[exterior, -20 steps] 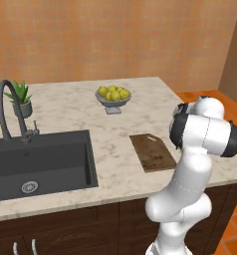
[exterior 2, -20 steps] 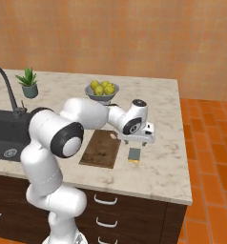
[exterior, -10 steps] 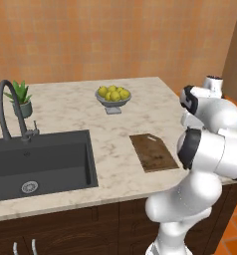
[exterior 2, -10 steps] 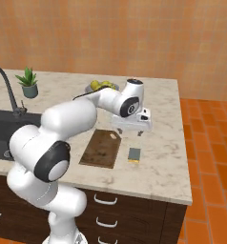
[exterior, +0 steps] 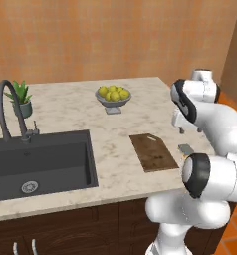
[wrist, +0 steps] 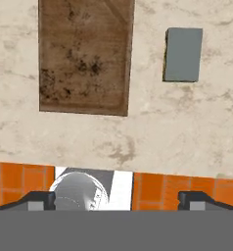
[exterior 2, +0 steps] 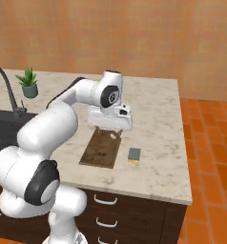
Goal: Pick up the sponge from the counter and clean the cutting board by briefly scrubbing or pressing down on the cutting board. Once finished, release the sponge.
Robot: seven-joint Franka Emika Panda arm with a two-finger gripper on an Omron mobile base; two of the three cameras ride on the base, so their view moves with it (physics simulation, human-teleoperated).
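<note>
The sponge (exterior: 185,149) (exterior 2: 134,154) (wrist: 183,54) lies flat on the counter (exterior: 65,117) (exterior 2: 158,119) (wrist: 162,132), grey-green face up, just right of the cutting board (exterior: 153,152) (exterior 2: 102,147) (wrist: 84,54). A narrow strip of marble separates them. My gripper (exterior: 182,130) (exterior 2: 110,127) (wrist: 117,200) hangs above the board's near end and points down. It is open and holds nothing; its fingertips (wrist: 37,200) stand wide apart. In the hand view, board and sponge sit well away from the tips.
A bowl of lemons (exterior: 113,94) stands behind the board. The dark sink (exterior: 41,159) with its faucet (exterior: 6,109) and a potted plant (exterior: 22,98) (exterior 2: 29,82) are at the left. The counter ends just right of the sponge, over orange floor tiles (exterior 2: 206,167).
My gripper has risen from just over the sponge and swung back toward the board's near end. The sponge and board have stayed where they were.
</note>
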